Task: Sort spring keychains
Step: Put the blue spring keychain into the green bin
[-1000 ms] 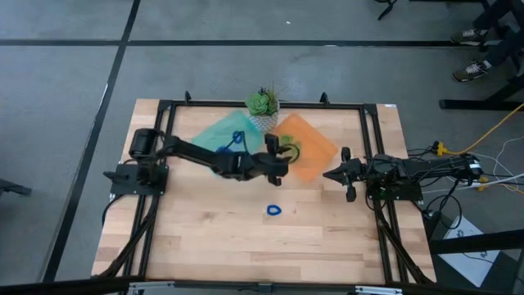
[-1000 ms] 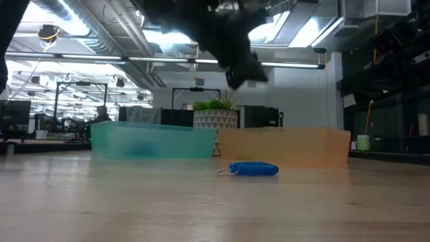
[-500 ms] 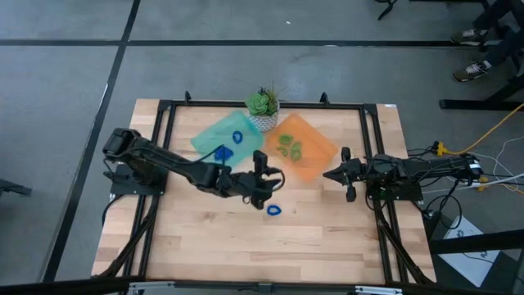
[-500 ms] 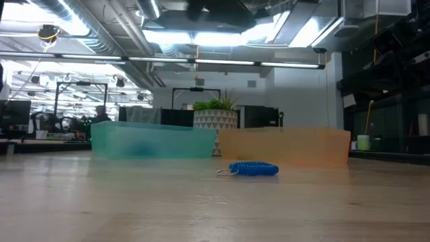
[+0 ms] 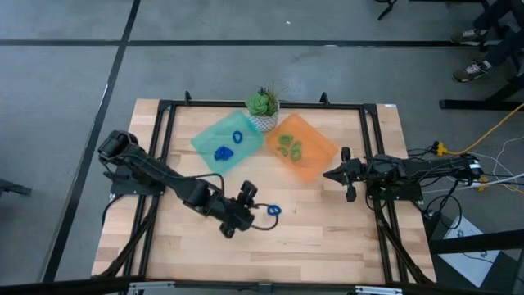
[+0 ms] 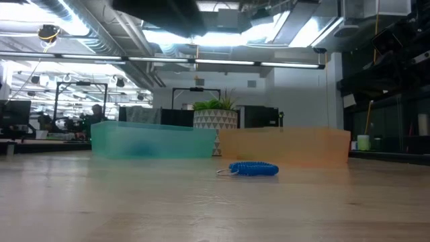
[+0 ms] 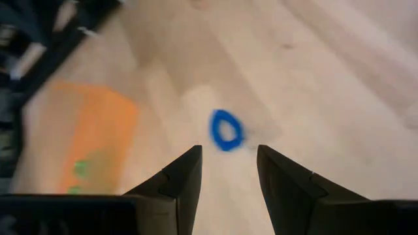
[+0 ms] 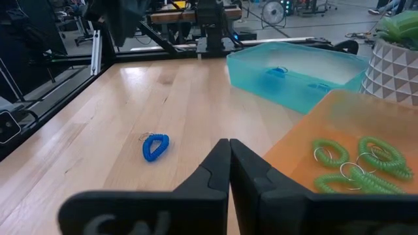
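Table (image 5: 327, 238) of pale wood, framed by dark rails. Toward the far edge, two shallow trays side by side: teal tray (image 5: 209, 133) holding two blue spring keychains (image 5: 229, 145), orange tray (image 5: 321, 152) holding a cluster of green spring keychains (image 5: 289, 147). Potted plant (image 5: 263, 105) behind, between the two trays.

Left arm stretched toward the middle, well above the table, left gripper (image 5: 243, 208) near the one loose blue keychain (image 5: 273, 211), fingers (image 7: 179, 179) spread with a clear gap, nothing held; in the left wrist view the loop (image 7: 226, 130) lies just ahead, lined up with that gap. Right arm parked at the right side of the table, right gripper (image 5: 345, 185) with fingers pressed together, empty.

Loose blue keychain flat on bare wood, in front of the trays and apart from both, a small metal ring at one end in the low view (image 6: 254, 169).

Likely very light, springy and soft rather than stiff: apt to squash under a pinch, then skid or flip on smooth wood if nudged sideways. Best taken across the coil itself, one finger inside the loop and one outside, or straddling one side of the coil; not by the thin metal ring, too small for a sure hold. Nothing fragile. Teal tray the probable destination, by colour.
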Controlling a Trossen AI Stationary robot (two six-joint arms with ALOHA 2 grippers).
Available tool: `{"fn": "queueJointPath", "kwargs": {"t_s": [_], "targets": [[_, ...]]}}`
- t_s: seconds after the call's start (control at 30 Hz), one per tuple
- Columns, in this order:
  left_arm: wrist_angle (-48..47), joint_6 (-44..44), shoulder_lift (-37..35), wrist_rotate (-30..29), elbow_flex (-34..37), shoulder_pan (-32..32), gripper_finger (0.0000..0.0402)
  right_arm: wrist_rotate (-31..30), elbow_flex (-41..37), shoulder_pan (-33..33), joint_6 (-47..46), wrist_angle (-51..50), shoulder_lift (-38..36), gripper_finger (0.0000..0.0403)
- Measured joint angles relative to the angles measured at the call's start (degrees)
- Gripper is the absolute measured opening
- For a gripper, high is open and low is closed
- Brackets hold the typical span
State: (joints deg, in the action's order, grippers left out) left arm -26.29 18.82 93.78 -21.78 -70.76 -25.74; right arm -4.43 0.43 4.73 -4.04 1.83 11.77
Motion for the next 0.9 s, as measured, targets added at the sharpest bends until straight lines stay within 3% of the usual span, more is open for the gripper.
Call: {"fn": "queueJointPath", "kwargs": {"t_s": [0.43,0.77,0.9], "targets": [[-0.47,-3.18,0.01,11.3,0.43,-1.98,0.0143,0.0,0.0,0.0,0.0,-0.02,0.0,0.0007],[11.1,1.35,0.04,11.87,8.18,0.88,0.0143,0.0,0.0,0.0,0.0,0.0,0.0,0.0007],[15.77,1.41,0.04,16.32,9.65,3.79,0.0143,0.0,0.0,0.0,0.0,0.0,0.0,0.0007]]}}
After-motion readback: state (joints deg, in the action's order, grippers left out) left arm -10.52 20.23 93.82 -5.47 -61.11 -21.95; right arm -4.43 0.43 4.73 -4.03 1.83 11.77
